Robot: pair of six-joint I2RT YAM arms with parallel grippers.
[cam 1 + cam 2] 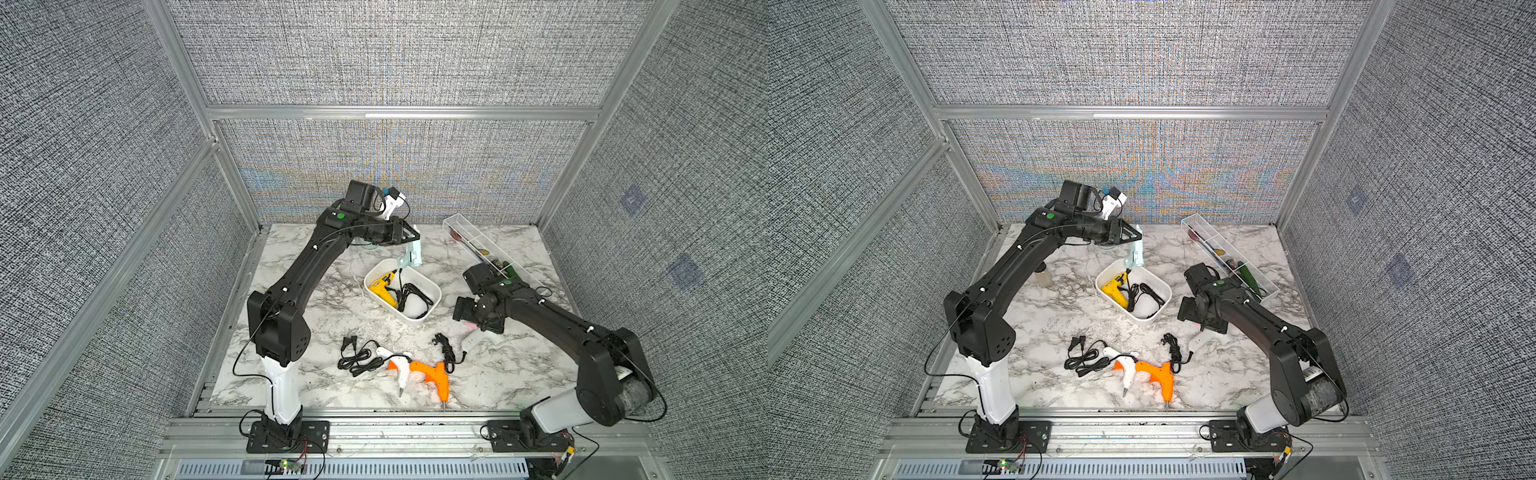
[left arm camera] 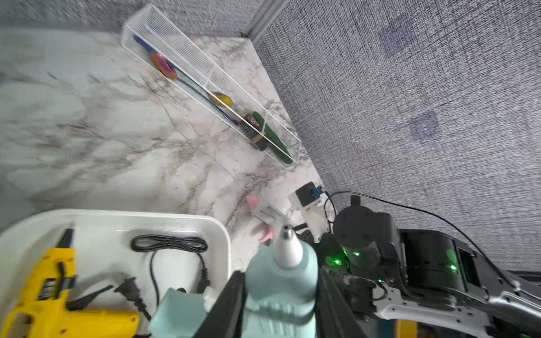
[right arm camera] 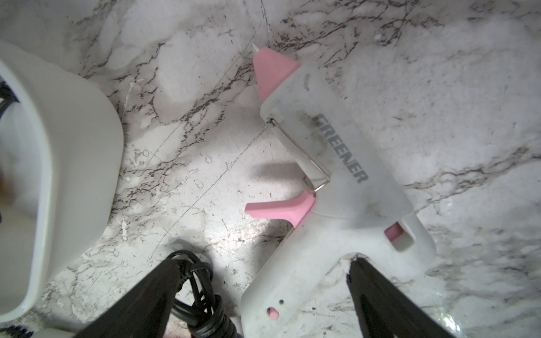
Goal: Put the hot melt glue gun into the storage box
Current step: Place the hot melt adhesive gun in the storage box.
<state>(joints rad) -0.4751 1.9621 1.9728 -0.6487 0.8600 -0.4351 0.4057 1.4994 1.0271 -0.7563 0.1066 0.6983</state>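
Near storage box (image 2: 175, 214), left gripper (image 2: 281, 273) clamps mint glue gun (image 2: 278, 301) (nozzle out along fingers (image 2: 228, 301)); right gripper (image 3: 263, 263) spread.

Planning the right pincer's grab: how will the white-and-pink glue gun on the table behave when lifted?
Probably stiff: the white-and-pink glue gun has a moulded plastic shell. Its smooth handle might slip. Lying flat, it should not roll; the black cord beside it could snag.
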